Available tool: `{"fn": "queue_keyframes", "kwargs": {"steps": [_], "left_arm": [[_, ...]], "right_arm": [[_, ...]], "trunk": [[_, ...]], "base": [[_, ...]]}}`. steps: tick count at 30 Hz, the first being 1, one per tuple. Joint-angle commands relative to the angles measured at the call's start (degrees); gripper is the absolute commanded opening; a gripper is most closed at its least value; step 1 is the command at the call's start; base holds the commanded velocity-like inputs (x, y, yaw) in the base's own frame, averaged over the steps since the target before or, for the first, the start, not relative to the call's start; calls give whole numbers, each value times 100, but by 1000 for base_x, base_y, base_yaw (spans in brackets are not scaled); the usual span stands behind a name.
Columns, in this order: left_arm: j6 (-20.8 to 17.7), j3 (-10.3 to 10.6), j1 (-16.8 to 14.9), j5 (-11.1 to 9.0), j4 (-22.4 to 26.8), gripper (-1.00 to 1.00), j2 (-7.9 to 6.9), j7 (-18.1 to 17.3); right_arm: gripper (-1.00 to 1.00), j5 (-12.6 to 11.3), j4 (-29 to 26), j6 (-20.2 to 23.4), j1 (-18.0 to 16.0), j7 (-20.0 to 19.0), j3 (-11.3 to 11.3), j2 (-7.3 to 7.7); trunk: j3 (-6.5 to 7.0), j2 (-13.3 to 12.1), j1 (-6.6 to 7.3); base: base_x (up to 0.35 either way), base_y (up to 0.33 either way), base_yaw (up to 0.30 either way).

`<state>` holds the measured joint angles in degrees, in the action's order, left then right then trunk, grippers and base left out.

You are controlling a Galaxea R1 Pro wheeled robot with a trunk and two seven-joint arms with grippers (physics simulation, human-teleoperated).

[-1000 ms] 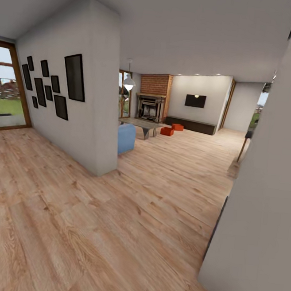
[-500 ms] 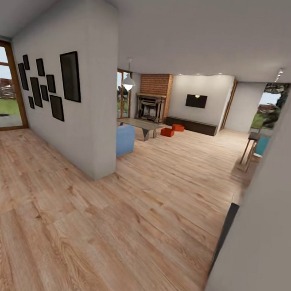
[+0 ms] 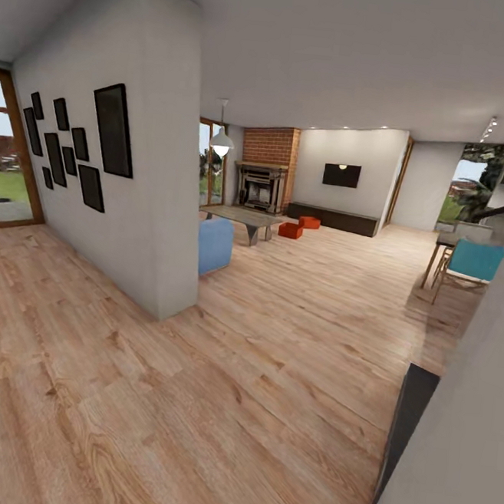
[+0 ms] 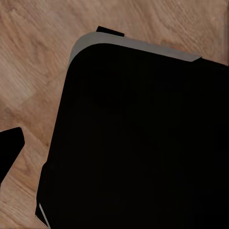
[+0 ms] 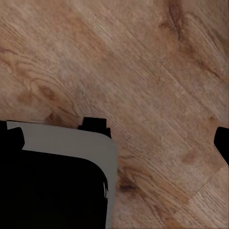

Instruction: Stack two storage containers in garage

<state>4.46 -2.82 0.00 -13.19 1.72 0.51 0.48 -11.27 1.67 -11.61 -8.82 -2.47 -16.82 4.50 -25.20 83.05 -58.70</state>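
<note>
Two orange-red rectangular storage containers [image 3: 298, 226] sit on light wood plank floor [image 3: 274, 346] beside grey coffee table [image 3: 244, 216] (untouched, well ahead). Claw state: cannot tell.

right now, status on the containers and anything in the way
Jaws: cannot tell. Two storage containers on wood floor far ahead, by the fireplace. Wall corner left of path.

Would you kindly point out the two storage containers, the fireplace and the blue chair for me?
Nearer storage container [image 3: 289, 230]: head view, on its front wall.
Farther storage container [image 3: 309, 222]: head view, on its top edge.
Fireplace [image 3: 260, 188]: head view, on its dark front.
Blue chair [image 3: 476, 260]: head view, on its backrest.
</note>
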Motion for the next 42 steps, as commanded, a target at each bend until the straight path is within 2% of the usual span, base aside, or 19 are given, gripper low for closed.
{"fn": "queue_keyframes", "kwargs": {"steps": [1, 42], "left_arm": [[11, -26, 0, -8, 4, 100, 2, 5], [11, -22, 0, -8, 4, 100, 2, 5]], "right_arm": [[100, -60, 18, -34, -8, -26, -40, -1], [100, -62, 18, -34, -6, -26, -31, -5]], "trunk": [[-5, 2, -3], [-5, 2, -3]], "base": [[326, 0, 0], [326, 0, 0]]}}
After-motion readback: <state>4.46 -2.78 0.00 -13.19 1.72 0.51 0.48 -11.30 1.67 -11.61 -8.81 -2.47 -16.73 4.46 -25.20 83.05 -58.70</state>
